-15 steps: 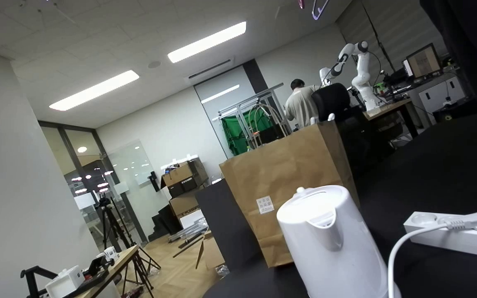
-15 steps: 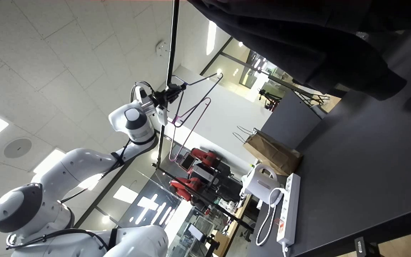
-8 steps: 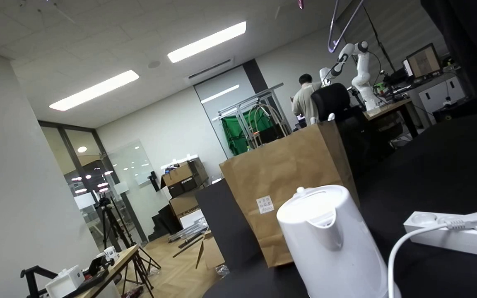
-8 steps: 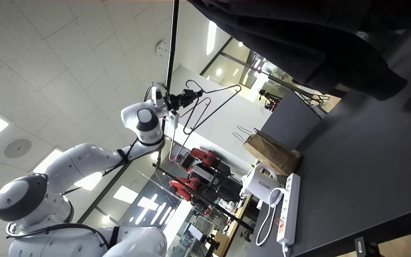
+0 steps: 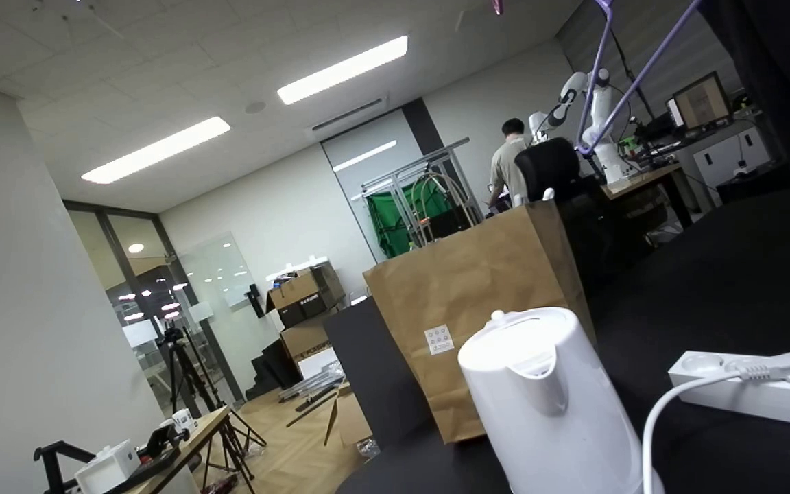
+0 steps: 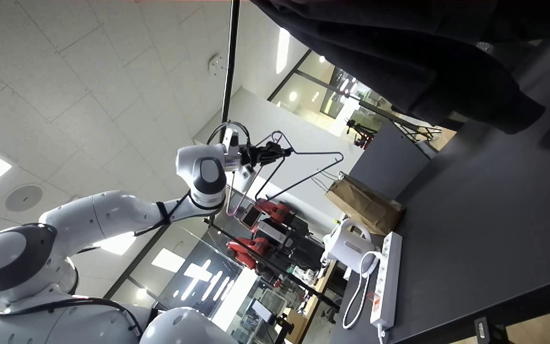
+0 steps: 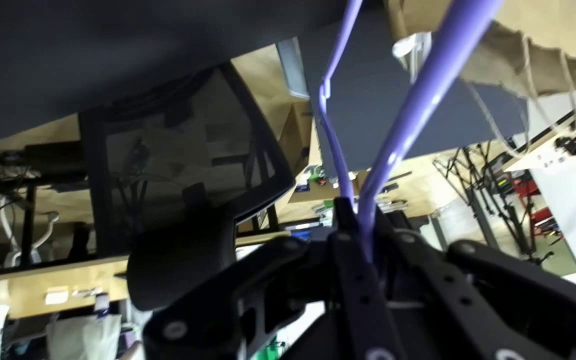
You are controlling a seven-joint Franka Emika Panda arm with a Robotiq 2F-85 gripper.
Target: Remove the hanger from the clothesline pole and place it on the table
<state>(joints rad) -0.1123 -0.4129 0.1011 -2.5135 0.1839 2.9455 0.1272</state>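
- Dark table (image 6: 466,224); paper bag (image 6: 360,203), kettle (image 6: 349,251) and power strip (image 6: 387,282) near one edge
- Hanger (image 7: 413,125), purple: aloft, its hook apparently off the pole (image 6: 231,57)
- Gripper (image 6: 288,152): clamped on the hanger's neck
- Your step, by judgement: carry and lower; pass wide of that crowded edge, tip the frame flat well inside the corners, let go only once it rests on the surface

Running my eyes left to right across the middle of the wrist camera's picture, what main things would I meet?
Black mesh-backed chair → purple hanger, pinched in the tool → dark tripod legs.
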